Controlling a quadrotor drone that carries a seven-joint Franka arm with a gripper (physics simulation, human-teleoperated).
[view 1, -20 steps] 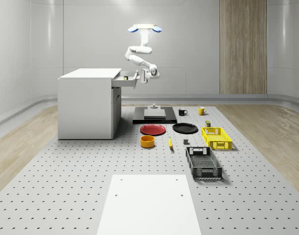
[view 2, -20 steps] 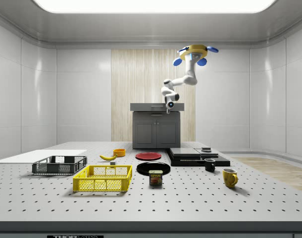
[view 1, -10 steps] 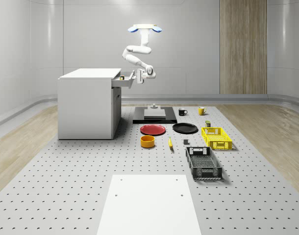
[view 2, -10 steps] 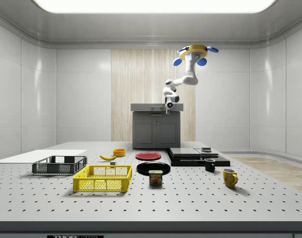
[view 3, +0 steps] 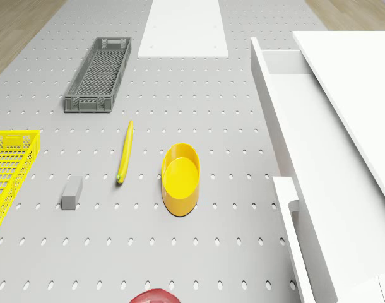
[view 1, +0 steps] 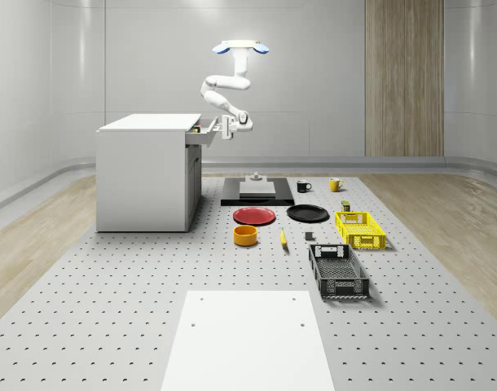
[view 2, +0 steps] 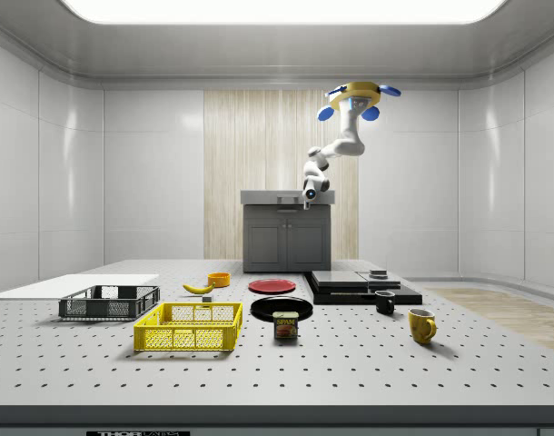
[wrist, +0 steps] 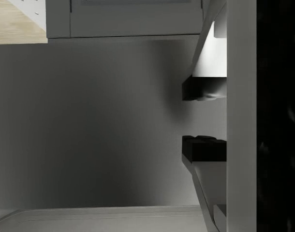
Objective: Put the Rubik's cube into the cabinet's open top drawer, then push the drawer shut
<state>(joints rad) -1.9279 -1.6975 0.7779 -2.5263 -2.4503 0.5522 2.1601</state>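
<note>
The drone [view 1: 241, 46] hovers beside the cabinet [view 1: 147, 171], its tool [view 1: 230, 125] empty, fingers [wrist: 203, 148] narrowly apart, against the front of the partly open top drawer [view 1: 204, 133]. The Rubik's cube [view 1: 203, 127] sits inside. The drawer looks rigid and likely slides easily, so a flat mid-front push suits better than a grip.

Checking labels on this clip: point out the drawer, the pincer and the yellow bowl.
drawer [view 1: 202, 133], whole-scene view, side wall.
pincer [wrist: 204, 119], wrist view, between its fingertips.
yellow bowl [view 3: 180, 178], drone view, inside floor.
</note>
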